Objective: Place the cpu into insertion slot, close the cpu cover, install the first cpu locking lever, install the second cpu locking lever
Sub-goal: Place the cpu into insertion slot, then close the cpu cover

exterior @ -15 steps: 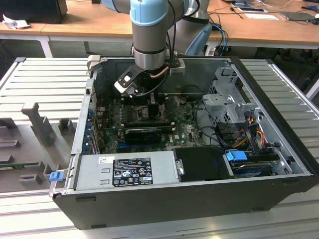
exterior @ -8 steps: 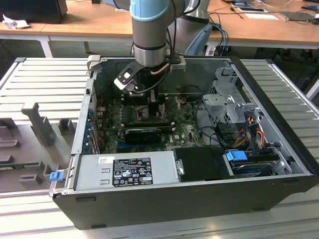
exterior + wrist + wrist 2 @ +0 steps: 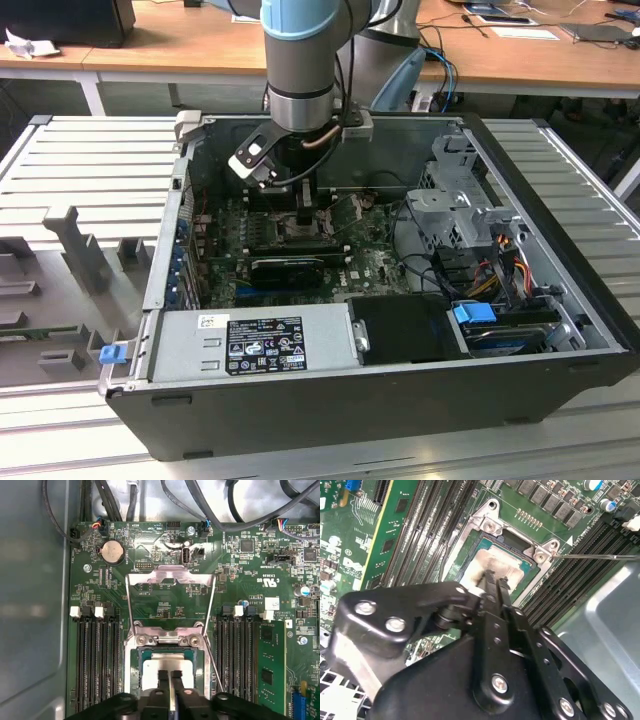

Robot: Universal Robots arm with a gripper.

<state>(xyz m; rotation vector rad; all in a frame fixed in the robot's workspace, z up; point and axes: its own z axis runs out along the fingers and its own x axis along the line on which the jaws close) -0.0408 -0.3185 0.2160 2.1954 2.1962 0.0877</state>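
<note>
The chip (image 3: 167, 666) lies flat in its socket (image 3: 134, 652), directly under the tool (image 3: 169, 672). The tool's fingers are slightly apart with nothing between them, tips at or just above the chip's face. The cover (image 3: 170, 576) stands open beyond the tips, and its lever (image 3: 216, 667) is free to one side. Seating looks about done. Any touch should be light and straight down, with no sideways drag across the pins. The arm (image 3: 300, 60) stands vertical inside the open case (image 3: 400, 390).

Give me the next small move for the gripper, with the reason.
Probably lift the gripper straight up off the cpu: the chip seems to lie flat in the insertion slot, while the cpu cover stands hinged open beyond it.
</note>
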